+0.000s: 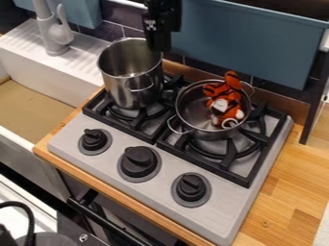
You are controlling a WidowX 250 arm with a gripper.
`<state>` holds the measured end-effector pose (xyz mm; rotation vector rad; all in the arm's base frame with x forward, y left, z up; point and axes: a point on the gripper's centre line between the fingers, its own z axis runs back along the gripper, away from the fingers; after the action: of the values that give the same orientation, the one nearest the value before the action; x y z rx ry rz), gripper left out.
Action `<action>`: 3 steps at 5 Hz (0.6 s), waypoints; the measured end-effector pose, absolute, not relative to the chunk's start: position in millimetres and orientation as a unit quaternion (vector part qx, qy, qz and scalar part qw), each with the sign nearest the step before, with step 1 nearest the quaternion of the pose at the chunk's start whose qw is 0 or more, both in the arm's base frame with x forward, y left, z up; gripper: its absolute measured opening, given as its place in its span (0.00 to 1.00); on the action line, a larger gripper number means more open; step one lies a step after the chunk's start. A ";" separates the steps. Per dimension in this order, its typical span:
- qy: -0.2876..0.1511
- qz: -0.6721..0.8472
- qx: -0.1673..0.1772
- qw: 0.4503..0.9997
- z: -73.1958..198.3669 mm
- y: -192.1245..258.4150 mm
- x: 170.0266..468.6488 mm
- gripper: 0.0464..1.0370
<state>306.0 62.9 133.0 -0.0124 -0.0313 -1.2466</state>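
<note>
- There you were, with the end effector [158, 47] hanging at the top, just left of centre, over the right side of the tall pot's rim!
- How far open it was, or whether it had hold of anything, I could not tell; nor could I tell whether it touched the rim.
- Nearest to you, the tall pot [128, 91] stood upright on the left grate [119, 127], a bare metal bottom showing inside.
- Just to its right, the low pot [199, 134] sat on the right grate [202, 165], one loop handle toward the front left, the other at the back right.
- And look, inside it you had the plush toy [221, 105], orange with black stripes and white patches, its top poking above the back rim!
- Along the front of the grey stove [225, 216] ran three black knobs, and below them a black bar handle [116, 223].
- Over on your left, the faucet [48, 24] rose beside the ribbed back ledge of the white sink [38, 62].
- Wooden counter [283, 202] framed the stove, and blue-grey panels [250, 43] spread behind the pots.
</note>
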 end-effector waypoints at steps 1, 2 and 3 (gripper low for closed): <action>0.002 -0.647 -0.010 0.762 127.4 45.0 292.6 0.96; 0.009 -0.688 -0.012 0.726 111.3 19.9 276.2 0.96; 0.010 -0.703 -0.008 0.711 91.9 3.7 267.7 0.96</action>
<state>267.7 3.7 91.9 -0.0172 0.0213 -1.5598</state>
